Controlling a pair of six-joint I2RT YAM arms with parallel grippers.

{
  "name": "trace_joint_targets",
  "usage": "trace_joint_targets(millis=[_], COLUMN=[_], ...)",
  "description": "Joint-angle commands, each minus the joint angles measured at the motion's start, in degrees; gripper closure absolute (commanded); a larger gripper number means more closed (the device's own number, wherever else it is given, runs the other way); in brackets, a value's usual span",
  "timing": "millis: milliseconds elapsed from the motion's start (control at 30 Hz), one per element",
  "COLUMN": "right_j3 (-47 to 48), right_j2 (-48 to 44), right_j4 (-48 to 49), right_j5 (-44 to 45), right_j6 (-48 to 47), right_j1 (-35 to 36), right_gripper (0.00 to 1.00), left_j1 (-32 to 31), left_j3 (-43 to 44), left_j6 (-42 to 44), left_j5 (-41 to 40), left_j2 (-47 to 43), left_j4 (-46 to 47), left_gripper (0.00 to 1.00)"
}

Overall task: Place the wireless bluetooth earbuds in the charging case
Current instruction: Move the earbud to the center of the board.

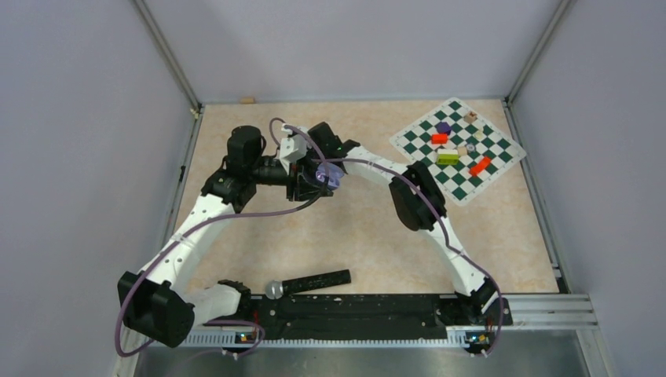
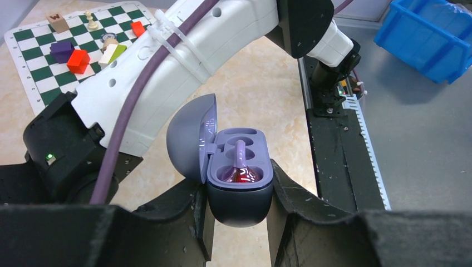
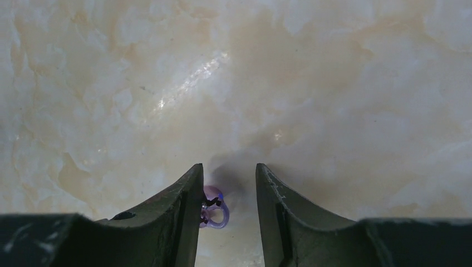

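My left gripper (image 2: 238, 186) is shut on the base of a lilac charging case (image 2: 240, 194) and holds it above the table with its lid (image 2: 189, 136) open. One lilac earbud (image 2: 240, 169) sits in the near slot, glowing red. The far slot (image 2: 243, 135) is empty. In the top view the case (image 1: 328, 177) is at mid-table between both wrists. My right gripper (image 3: 229, 167) is open and points down at the table. A second lilac earbud (image 3: 214, 207) lies on the table between its fingers, against the left finger (image 3: 186, 200). No black earbuds are in view.
A green-white chessboard (image 1: 459, 149) with several coloured blocks lies at the back right, also in the left wrist view (image 2: 33, 61). A black stick with a grey round head (image 1: 310, 283) lies by the front rail (image 1: 353, 310). A blue bin (image 2: 428, 33) stands off-table.
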Motion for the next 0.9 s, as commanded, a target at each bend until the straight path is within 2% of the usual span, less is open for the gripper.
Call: trace_joint_targets(millis=[0,233,533,867], right_j3=[-3.75,-7.93,-21.1,-34.37], right_j2=[-2.26,-5.46,-14.83,-26.63], right_j4=[-2.98,-3.78,-4.8,-2.71], right_j5=[2.06,-0.25,0.72,1.56], right_j6=[-1.89,-1.32,-4.33,-4.75], right_j1=[2.02,2.08,1.73,-3.71], right_gripper=[0.61,0.7,0.75,0.8], left_j1=[0.26,0.34,0.49,0.66], left_j3=[1.26,0.35,0.44,-0.88], left_j6=[0.39,1.11,-0.3,-0.86], left_j5=[0.64,0.15,0.87,1.03], left_j2=[-1.72,-3.32,-2.88,-2.99], left_j4=[1.53,1.53,2.71,4.14], left_gripper=[0.91,0.91,0.9,0.9])
